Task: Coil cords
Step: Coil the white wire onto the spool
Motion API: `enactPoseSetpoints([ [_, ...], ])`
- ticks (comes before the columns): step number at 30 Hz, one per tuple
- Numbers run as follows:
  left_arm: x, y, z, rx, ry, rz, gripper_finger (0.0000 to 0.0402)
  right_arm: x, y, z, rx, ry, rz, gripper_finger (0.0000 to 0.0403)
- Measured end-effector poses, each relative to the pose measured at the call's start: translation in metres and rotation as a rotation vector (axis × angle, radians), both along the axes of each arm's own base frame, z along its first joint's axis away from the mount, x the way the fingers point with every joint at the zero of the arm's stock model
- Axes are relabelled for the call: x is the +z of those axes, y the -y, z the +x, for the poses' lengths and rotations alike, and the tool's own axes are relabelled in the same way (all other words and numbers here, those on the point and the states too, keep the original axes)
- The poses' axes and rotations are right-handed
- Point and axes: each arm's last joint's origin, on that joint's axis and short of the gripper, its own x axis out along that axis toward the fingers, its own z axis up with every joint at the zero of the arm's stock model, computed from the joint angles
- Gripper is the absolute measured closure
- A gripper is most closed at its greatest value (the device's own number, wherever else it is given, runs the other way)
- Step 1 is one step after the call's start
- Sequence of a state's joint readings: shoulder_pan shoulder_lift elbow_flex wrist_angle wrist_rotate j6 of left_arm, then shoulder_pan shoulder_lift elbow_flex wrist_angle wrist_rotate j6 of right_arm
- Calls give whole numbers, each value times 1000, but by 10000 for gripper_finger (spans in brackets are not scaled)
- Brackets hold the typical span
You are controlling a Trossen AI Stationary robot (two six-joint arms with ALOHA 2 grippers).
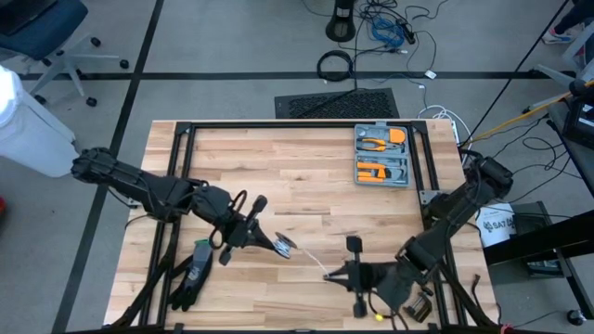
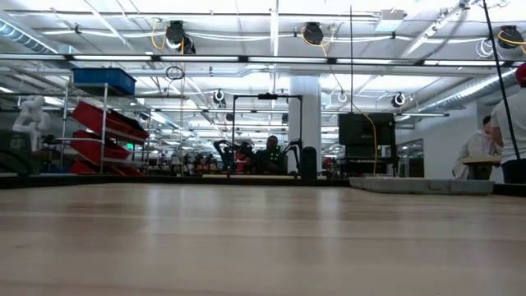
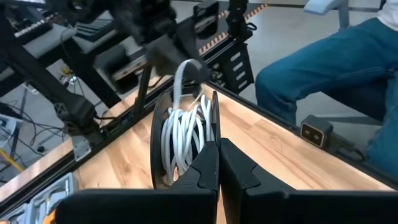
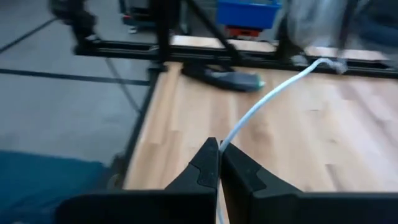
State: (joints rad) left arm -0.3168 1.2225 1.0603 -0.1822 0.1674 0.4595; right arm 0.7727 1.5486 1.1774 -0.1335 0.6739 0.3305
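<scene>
The white cord is partly wound on a small round dark spool [image 3: 183, 134], which also shows in the high view [image 1: 285, 245] at the table's near middle. My left gripper [image 1: 269, 239] is shut on the spool. A free length of cord [image 1: 309, 262] runs from the spool toward the table's right. My right gripper [image 1: 332, 275] is shut on that length. In the right wrist view the cord [image 4: 261, 99] leads away from the fingers to the spool [image 4: 326, 62]. The low view shows neither gripper. My left gripper pinches the spool's dark rim [image 3: 210, 144] between its two shut fingers, coming level from the table's left. The spool stands on edge in the hold, its wound white turns [image 3: 180, 137] showing between the two discs. I cannot tell whether it touches the table. My right gripper pinches the free cord [image 4: 222, 147] between its two fingertips, a single strand. The fingers come about level from the table's right, pointing along the cord. The cord runs on from the tips in a gentle curve to the spool.
An open grey case with orange tools [image 1: 382, 156] lies at the far right. A dark glove-like thing [image 1: 193, 274] lies at the near left. A black frame rail [image 1: 297, 124] runs around the table. A person's legs in jeans [image 3: 323, 81] are beside the table's near edge.
</scene>
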Motion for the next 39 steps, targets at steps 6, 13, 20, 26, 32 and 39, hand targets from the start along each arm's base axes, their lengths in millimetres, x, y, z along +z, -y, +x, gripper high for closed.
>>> enactPoseSetpoints([
  [6, 3, -1, -2, -2, 20, 12, 402, 5, -20, -16, 96, -7, 54, 403],
  [13, 2, -3, 0, 29, 19, 14, 402, 38, -30, -19, 167, 77, -9, 403],
  [20, 1, -3, 1, 40, 14, 17, 402, 67, -17, -3, 182, 153, -132, 403],
  [26, -3, -1, 8, 41, 19, 14, 401, 68, 14, 26, 172, 145, -174, 403],
  [32, -12, -2, 16, 52, -22, 8, 402, 68, 43, 47, 191, 135, -193, 403],
  [39, -25, -6, 24, 33, -114, -27, 402, 71, 59, 55, 247, 97, -232, 403],
])
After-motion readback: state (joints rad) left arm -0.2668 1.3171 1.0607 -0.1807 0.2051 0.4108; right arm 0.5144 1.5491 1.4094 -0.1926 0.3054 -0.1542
